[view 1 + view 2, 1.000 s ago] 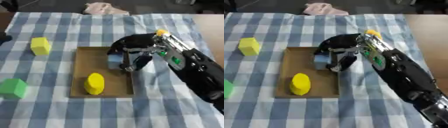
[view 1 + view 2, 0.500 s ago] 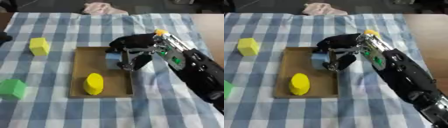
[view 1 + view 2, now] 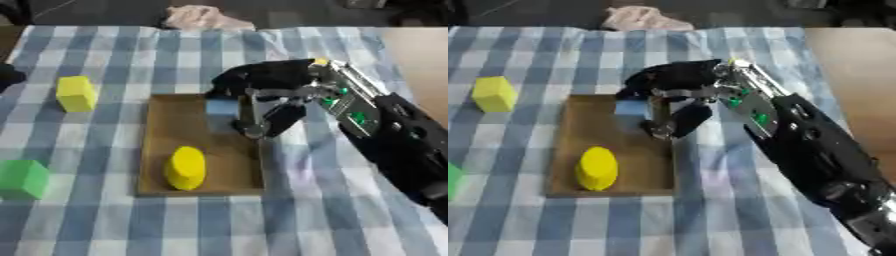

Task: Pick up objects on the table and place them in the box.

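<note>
Right hand (image 3: 262, 95): over box (image 3: 166, 150), fingers (image 3: 249, 120) open around blue block (image 3: 222, 106).
Inside box: blue block; yellow piece (image 3: 185, 167), toward 6 o'clock.
On surface (image 3: 105, 220): yellow cube (image 3: 76, 93), green cube (image 3: 22, 178), 9 o'clock of box.

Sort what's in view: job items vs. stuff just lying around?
Job:
- shallow brown cardboard box
- yellow rounded block, in the box
- pale blue block, in the box
- yellow cube
- green cube

Lying about:
- crumpled pinkish cloth, far edge
</note>
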